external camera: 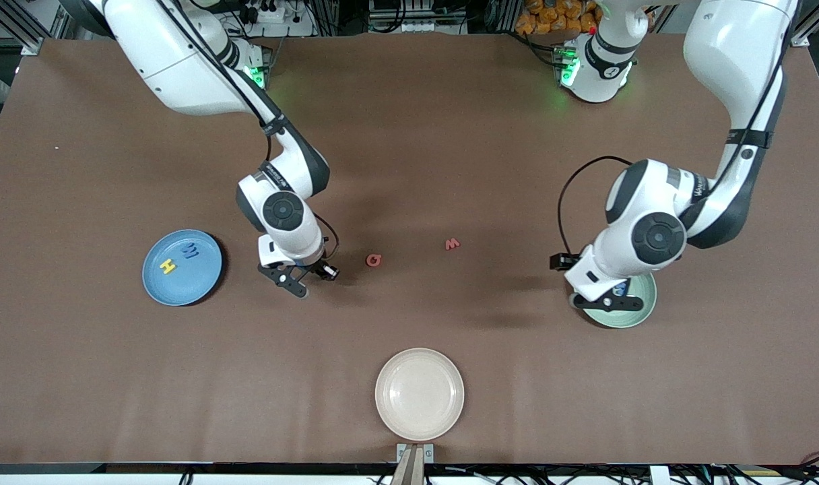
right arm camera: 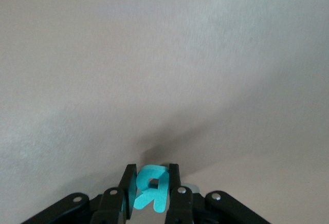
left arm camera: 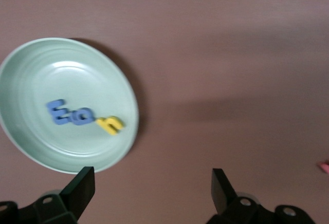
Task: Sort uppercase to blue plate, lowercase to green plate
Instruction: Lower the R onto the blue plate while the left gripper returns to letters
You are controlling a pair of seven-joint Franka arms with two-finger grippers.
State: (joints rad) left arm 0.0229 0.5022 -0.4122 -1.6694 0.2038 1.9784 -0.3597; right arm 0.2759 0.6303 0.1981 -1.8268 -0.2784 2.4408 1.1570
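Right gripper [right arm camera: 150, 180] jaws pinch the teal R [right arm camera: 150, 188] upright, held off the bare table between the blue plate [external camera: 204, 279] and the red Q [external camera: 374, 260]. Left gripper [left arm camera: 152, 185] jaws stand wide with nothing between them, hanging over the edge of the green plate [left arm camera: 31, 75], which holds blue m [left arm camera: 58, 112], blue g [left arm camera: 81, 116] and yellow h [left arm camera: 111, 125] in a touching row. Blue plate carries yellow H [external camera: 169, 266] and blue M [external camera: 190, 252] — red Q and red w [external camera: 452, 244] lie on the table mid-way between the two plates, apart from each other.

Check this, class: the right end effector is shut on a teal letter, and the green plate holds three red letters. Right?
Not quite. The right end effector does grip the teal letter, but the left wrist view shows the green plate holding two blue letters and one yellow, none red.
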